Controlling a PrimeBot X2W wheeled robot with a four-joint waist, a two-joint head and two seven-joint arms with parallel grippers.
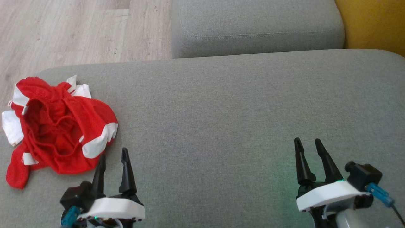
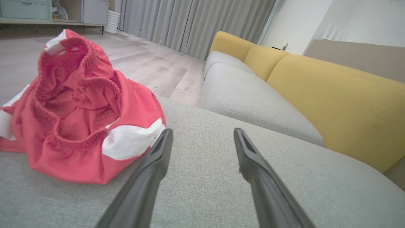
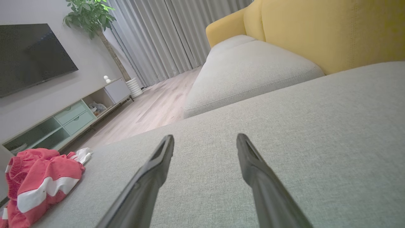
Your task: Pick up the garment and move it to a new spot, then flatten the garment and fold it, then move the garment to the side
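Head view: the crumpled red garment (image 1: 58,129) lay at the grey cushion's (image 1: 221,110) left end, just beyond the open left gripper (image 1: 113,153). The open right gripper (image 1: 307,140) stood well apart. Left wrist view: garment close, ahead-left. Right wrist view: garment far left.

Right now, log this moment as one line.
stage: pre-pickup | garment: crumpled, cushion left end | left gripper: open, beside garment | right gripper: open, empty

A grey sofa seat (image 1: 237,104) lies before a yellow backrest (image 2: 332,101). Grey curtains (image 3: 152,41) and a plant (image 3: 88,15) stand beyond wooden floor (image 1: 79,28).
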